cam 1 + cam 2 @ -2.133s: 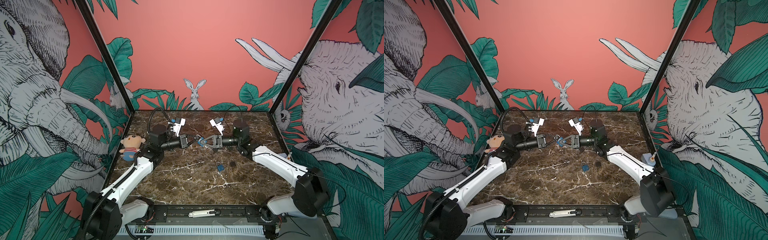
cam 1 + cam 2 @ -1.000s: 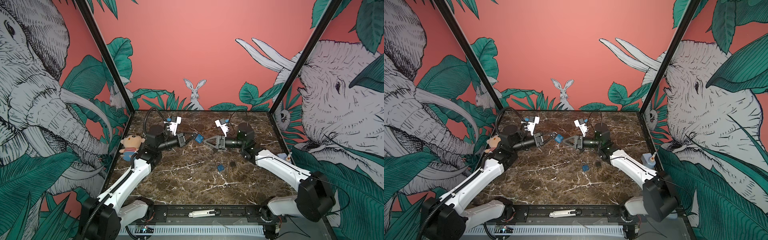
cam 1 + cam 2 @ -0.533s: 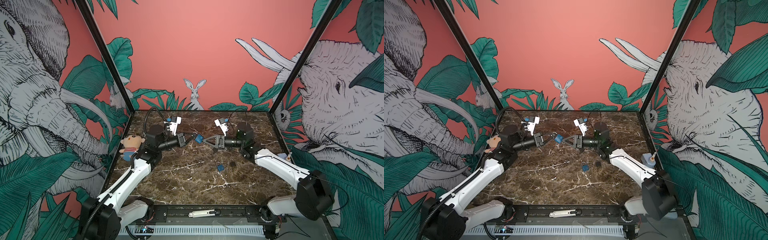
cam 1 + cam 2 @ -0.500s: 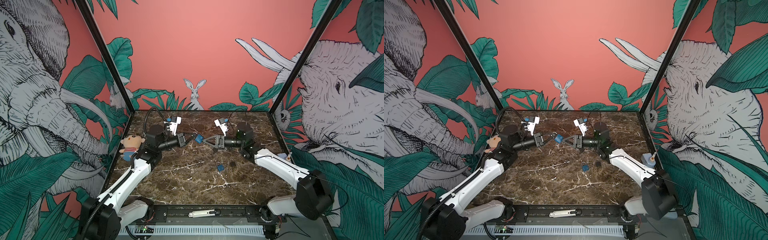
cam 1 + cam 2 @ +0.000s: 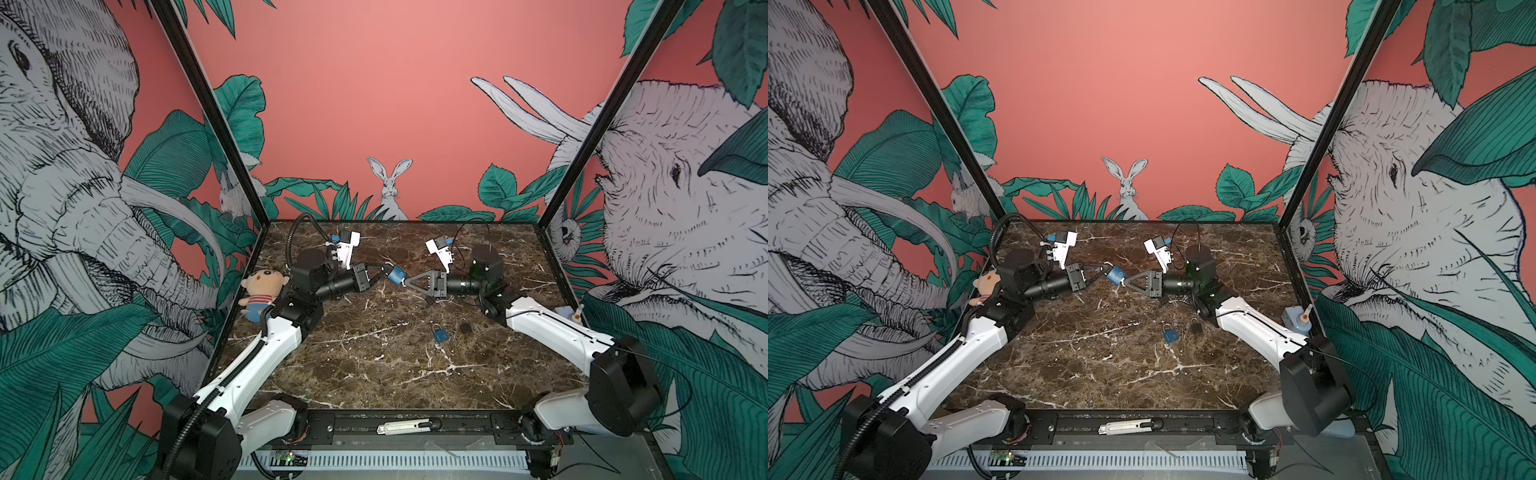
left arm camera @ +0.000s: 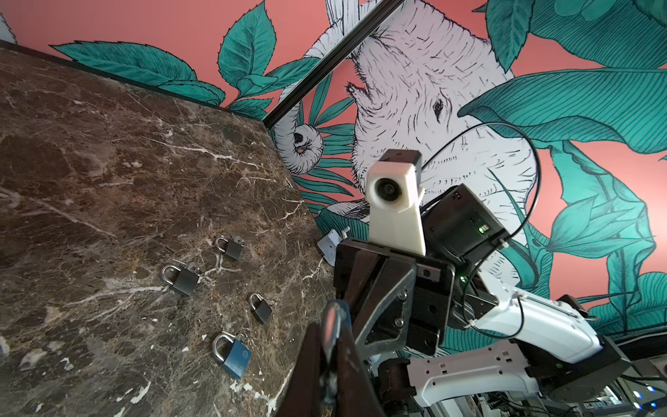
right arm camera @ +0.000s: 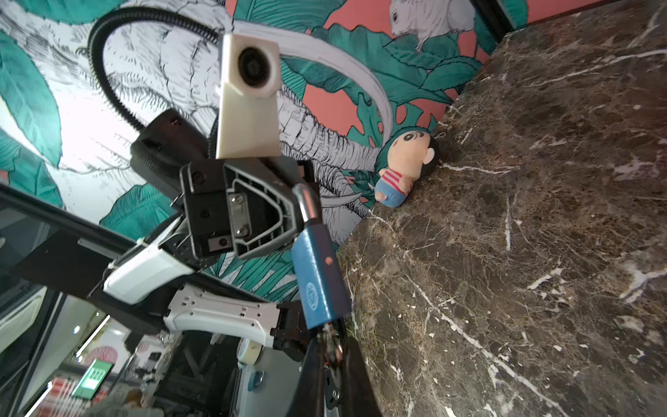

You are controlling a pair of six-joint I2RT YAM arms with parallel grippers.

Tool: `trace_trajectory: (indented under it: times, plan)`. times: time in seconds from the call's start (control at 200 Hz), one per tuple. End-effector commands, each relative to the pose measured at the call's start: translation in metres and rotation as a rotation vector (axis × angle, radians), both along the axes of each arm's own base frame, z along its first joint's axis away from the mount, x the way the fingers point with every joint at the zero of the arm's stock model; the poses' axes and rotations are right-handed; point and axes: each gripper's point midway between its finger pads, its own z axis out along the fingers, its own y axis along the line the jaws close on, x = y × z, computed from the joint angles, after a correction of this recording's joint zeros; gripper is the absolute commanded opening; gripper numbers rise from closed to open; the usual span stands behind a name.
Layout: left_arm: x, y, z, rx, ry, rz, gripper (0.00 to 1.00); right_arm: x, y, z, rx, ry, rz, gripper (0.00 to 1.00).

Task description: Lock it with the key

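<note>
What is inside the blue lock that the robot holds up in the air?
A key pokes out of the bottom end of the blue lock, pinched by the shut right gripper. The part inside is covered by the lock's body, so how deep it sits cannot be seen.

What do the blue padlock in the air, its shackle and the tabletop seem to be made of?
Blue padlock: likely a metal body under a smooth blue coating or sleeve; a round logo is stamped on it.
Shackle: bright polished steel, with highlights.
Tabletop: glossy dark brown marble or marble-look laminate, white veins; cannot tell which.
</note>
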Motion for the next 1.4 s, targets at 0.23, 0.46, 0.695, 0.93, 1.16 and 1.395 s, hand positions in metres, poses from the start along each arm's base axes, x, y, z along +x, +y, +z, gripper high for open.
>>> trace_trajectory:
  times: [0.23, 0.46, 0.695, 0.93, 1.16, 1.395]
  plan:
    - [-0.004, 0.012, 0.047, -0.075, -0.126, 0.047, 0.00, -0.005, 0.002, 0.001, 0.066, 0.010, 0.020, 0.00]
    - [-0.003, 0.018, 0.063, -0.120, -0.154, 0.069, 0.00, -0.008, -0.004, -0.005, 0.066, 0.018, 0.005, 0.00]
    - [0.000, 0.024, 0.074, -0.151, -0.167, 0.080, 0.00, -0.011, -0.010, -0.007, 0.065, 0.018, -0.001, 0.00]
    - [0.001, 0.030, 0.082, -0.182, -0.171, 0.083, 0.00, -0.013, -0.013, -0.010, 0.069, 0.026, 0.000, 0.00]
    - [0.003, 0.039, 0.086, -0.189, -0.172, 0.093, 0.00, -0.016, -0.017, -0.011, 0.071, 0.033, -0.001, 0.00]
    - [0.003, 0.045, 0.083, -0.168, -0.167, 0.098, 0.00, -0.017, -0.019, -0.011, 0.068, 0.035, -0.004, 0.00]
